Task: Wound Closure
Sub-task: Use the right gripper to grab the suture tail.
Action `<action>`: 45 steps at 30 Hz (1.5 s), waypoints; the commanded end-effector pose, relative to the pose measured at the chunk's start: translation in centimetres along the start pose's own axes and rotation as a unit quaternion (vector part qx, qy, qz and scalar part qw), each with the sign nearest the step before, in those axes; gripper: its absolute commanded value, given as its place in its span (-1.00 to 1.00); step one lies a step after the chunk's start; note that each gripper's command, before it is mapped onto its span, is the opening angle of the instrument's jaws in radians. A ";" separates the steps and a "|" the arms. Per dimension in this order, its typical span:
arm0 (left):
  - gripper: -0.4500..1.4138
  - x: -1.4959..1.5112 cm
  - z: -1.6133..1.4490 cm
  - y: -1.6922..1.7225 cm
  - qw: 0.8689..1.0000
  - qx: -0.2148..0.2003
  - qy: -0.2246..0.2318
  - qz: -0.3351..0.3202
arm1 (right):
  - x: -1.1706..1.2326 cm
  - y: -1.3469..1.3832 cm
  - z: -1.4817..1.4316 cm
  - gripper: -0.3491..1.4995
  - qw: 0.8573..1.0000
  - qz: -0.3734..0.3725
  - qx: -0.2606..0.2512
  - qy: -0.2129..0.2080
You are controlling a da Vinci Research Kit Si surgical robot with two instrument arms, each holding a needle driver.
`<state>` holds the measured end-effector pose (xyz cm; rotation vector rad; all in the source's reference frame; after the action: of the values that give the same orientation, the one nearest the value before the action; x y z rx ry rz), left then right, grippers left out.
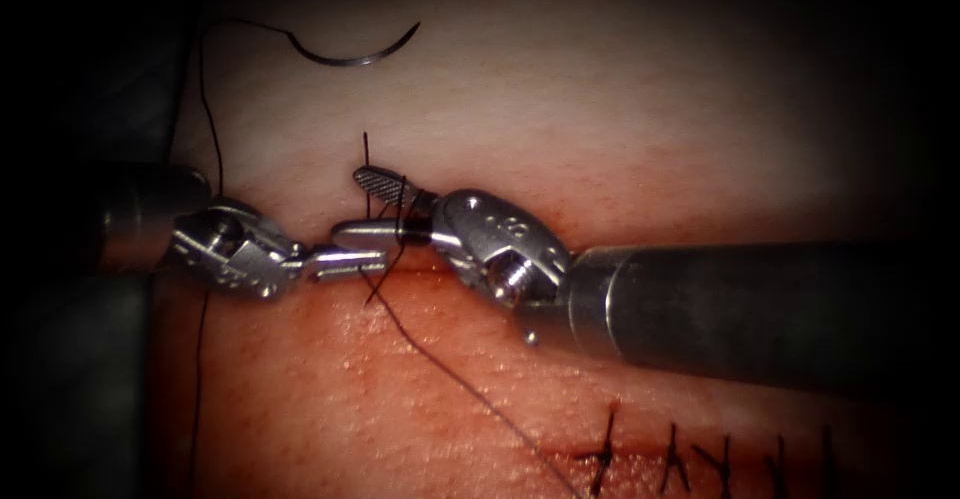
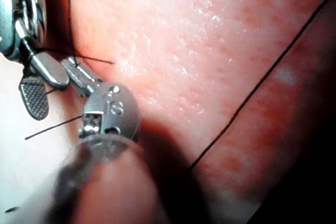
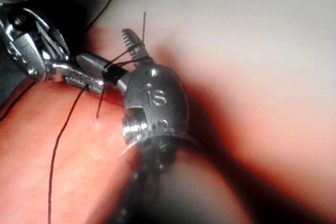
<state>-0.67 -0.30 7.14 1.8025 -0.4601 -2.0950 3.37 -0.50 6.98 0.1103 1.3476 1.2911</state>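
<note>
The curved needle [image 1: 350, 57] lies free on the pale tissue [image 1: 620, 109], above both tools, and neither tool holds it. Its thread [image 1: 212, 139] trails left and down past the left tool. My right tool [image 1: 347, 202] comes in from the right with its jaws open, and thread [image 1: 400, 221] is looped around them near their base; the same loop shows on the right tool [image 3: 104, 45]. A short thread end [image 1: 366, 157] sticks up beside it. My left tool [image 1: 375, 259] [image 2: 71, 69] is shut on the thread just below the right jaws.
A long strand [image 1: 470, 389] runs from the left jaws down to the right, toward several finished stitches [image 1: 690, 454] on the cut. Red fluid stains the lower tissue [image 1: 330, 409]. The right tool's thick shaft [image 1: 760, 309] crosses the right side.
</note>
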 end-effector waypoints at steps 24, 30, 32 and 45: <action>-1.00 -0.34 0.13 -0.18 1.000 0.003 -0.003 -0.014 | -0.08 0.38 0.26 0.71 0.997 0.041 -0.058 0.006; -1.00 -0.33 0.11 -0.13 1.000 0.002 -0.003 -0.015 | -0.20 0.33 0.44 0.67 0.998 0.047 -0.050 -0.012; -1.00 -0.32 0.08 -0.10 1.000 0.001 -0.002 -0.016 | -0.25 0.30 0.49 0.65 0.998 0.045 -0.050 -0.016; -1.00 -0.30 0.04 -0.05 1.000 0.000 -0.001 -0.017 | -0.29 0.31 0.45 -0.16 0.997 0.051 -0.050 -0.022</action>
<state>-0.62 -0.15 7.32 1.8198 -0.4292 -2.1175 3.54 -0.34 7.51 0.1346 1.2465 1.4432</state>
